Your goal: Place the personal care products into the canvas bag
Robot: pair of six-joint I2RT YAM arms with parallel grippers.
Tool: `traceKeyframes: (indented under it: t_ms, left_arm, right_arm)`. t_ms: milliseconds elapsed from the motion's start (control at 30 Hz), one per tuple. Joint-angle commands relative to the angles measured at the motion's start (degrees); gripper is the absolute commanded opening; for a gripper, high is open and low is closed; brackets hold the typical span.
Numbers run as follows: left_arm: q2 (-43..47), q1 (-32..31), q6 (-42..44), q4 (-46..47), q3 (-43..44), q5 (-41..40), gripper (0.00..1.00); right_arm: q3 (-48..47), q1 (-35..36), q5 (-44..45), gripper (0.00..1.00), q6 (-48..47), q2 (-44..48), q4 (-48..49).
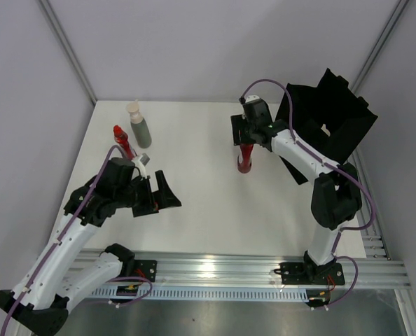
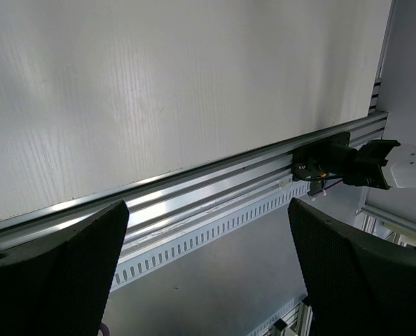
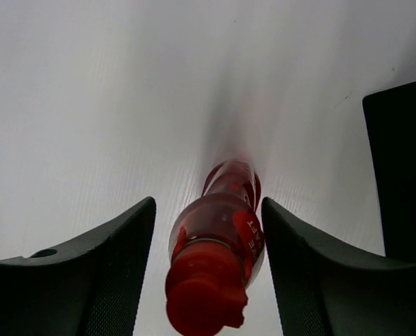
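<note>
Hanging wide open and empty over the table's [image 1: 208, 217] near-left part with the left gripper [image 2: 206, 269]. Straddling the upright all-red bottle [image 3: 218, 234] right of centre with the right gripper [image 3: 208, 210], jaws partly open, slim gaps showing beside the cap, probably not clamping. Leaving the red-capped bottle [image 1: 122, 142] and grey-green bottle [image 1: 139, 129] toward the far left edge. Facing a carry rightward to the canvas bag [image 1: 334, 115] at the far right corner, its mouth hard to make out; finding no beige bottle.

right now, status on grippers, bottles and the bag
Left gripper open, empty. Right gripper loose around red bottle, upright, not in bag. Grey bottle and red-capped bottle far left, untouched. Nothing lying between bottle and bag.
</note>
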State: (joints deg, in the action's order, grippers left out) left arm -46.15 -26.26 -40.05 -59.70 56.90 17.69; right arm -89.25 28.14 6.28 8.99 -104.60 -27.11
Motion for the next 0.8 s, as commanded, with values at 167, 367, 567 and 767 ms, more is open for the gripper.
traceKeyframes:
  t_ms: [167,367,567,767]
  left_arm:
    - [0.5,-0.2,1.6,-0.2,0.7,-0.4,0.99]
    - [1.0,-0.2,1.9,-0.7,0.6,-0.6,0.99]
    - [1.8,-0.3,2.3,-1.9,0.8,-1.2,0.99]
    - [2.7,-0.3,2.3,-3.0,0.5,-1.6,0.99]
  right_arm:
    - [0.7,2.7,10.6,0.84,2.8,-0.2,2.4]
    - [-0.3,3.5,16.7,0.87,6.3,-2.6,0.0]
    - [1.0,4.6,20.3,0.83,9.5,-3.6,-1.0]
    - [1.6,4.5,19.7,0.79,8.5,-4.1,0.9]
